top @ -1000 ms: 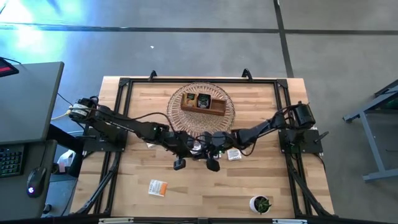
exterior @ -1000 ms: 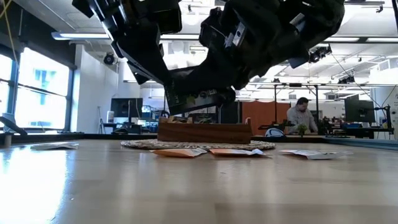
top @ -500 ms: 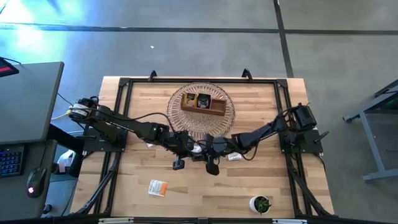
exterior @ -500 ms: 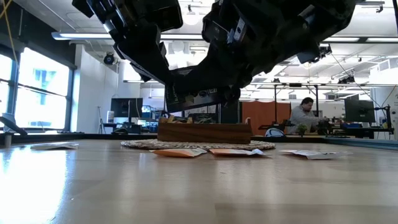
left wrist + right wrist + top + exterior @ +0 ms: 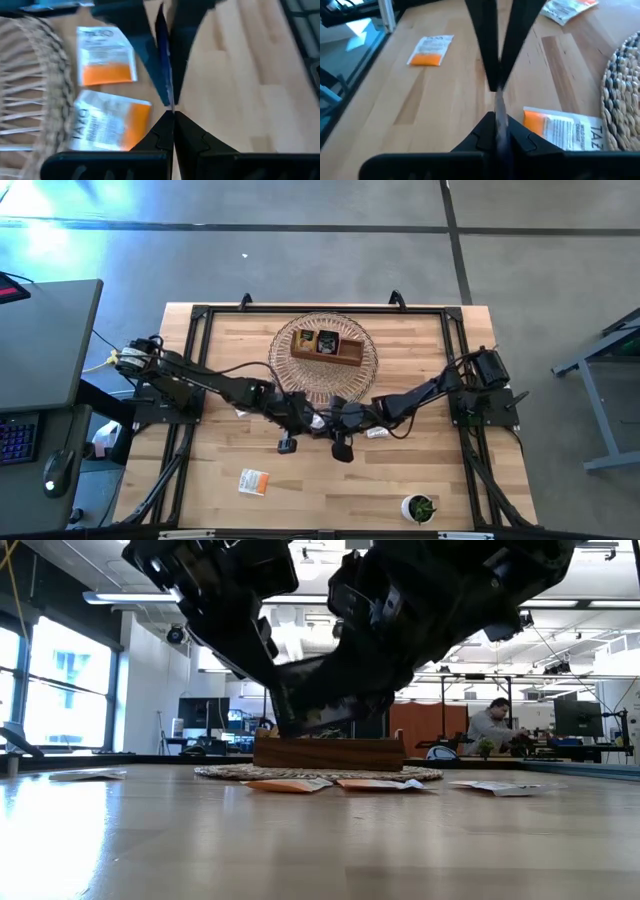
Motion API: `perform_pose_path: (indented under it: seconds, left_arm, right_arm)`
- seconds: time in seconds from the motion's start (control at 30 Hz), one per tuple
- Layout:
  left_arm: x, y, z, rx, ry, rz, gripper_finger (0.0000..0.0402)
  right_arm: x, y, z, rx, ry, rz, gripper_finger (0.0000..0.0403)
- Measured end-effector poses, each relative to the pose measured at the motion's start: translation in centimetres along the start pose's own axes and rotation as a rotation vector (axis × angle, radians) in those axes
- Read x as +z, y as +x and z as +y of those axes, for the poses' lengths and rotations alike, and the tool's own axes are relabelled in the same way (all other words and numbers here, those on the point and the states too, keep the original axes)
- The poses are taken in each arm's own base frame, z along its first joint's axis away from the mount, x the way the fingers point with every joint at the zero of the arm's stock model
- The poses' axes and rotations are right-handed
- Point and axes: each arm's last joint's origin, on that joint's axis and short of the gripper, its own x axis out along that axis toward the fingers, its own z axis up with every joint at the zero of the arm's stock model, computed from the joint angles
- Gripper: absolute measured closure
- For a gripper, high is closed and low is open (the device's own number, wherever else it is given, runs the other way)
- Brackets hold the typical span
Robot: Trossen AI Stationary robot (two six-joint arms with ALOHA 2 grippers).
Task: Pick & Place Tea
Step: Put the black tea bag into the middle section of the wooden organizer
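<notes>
Tea sachets (image 5: 105,62) are mostly lying loose on the pale wooden table (image 5: 220,360), so the job is looking only partly done. A few small packets are showing inside the brown wooden three-compartment tray (image 5: 330,352), which is sitting on the round woven wicker mat (image 5: 372,362) at the far middle of the table. Several white-and-orange ones are waiting just off the mat's near edge, another is lying alone well apart toward the near left corner (image 5: 254,481), and one more is sitting under the right arm. One dark flat paper sachet (image 5: 163,60) is being held in the air, edge-on, above the boards near the mat. The left gripper (image 5: 173,116) is reaching in from the left side with its arm stretched low across the table. The right gripper (image 5: 496,117) is coming from the opposite side in a mirrored reach, so the two are meeting tip to tip in front of the tray. Each pair of fingers is looking pinched together on that thin sachet from opposite ends, which reads as a handover in progress, though which one is bearing it is hard to judge. Carrying it to a compartment and collecting the scattered ones are both remaining. The small green plant in a white pot (image 5: 420,507) is standing clear at the near right.
</notes>
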Motion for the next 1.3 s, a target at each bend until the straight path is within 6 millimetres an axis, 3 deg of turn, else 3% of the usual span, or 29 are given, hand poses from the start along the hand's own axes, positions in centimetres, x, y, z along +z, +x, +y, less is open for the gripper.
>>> perform_pose_path:
  seconds: [0.13,0.47,0.73,0.97,1.13,1.3]
  left_arm:
    - [0.07,0.01,0.21,0.083,-0.056,-0.021,0.0400]
    - [0.22,0.01,0.16,0.061,-0.112,-0.035,0.0400]
    - [0.29,0.00,0.20,0.081,-0.028,-0.043,0.0396]
    - [-0.09,0.78,0.35,0.090,0.033,-0.012,0.0325]
    - [-0.18,0.83,0.30,0.068,-0.027,-0.001,0.0262]
    - [-0.58,0.83,0.31,0.058,-0.101,0.041,0.0241]
  right_arm:
    - [-0.19,-0.03,-0.19,-0.029,-0.001,0.022,0.0397]
    - [-0.29,-0.02,-0.20,-0.036,-0.003,0.028,0.0392]
    - [-0.31,-0.02,-0.23,-0.044,-0.004,0.027,0.0385]
    - [-0.63,0.01,-0.31,-0.053,-0.016,0.049,0.0394]
    - [-0.81,-0.02,-0.50,-0.114,-0.019,0.054,0.0393]
    - [-0.61,-0.04,-0.58,-0.184,-0.094,0.022,0.0398]
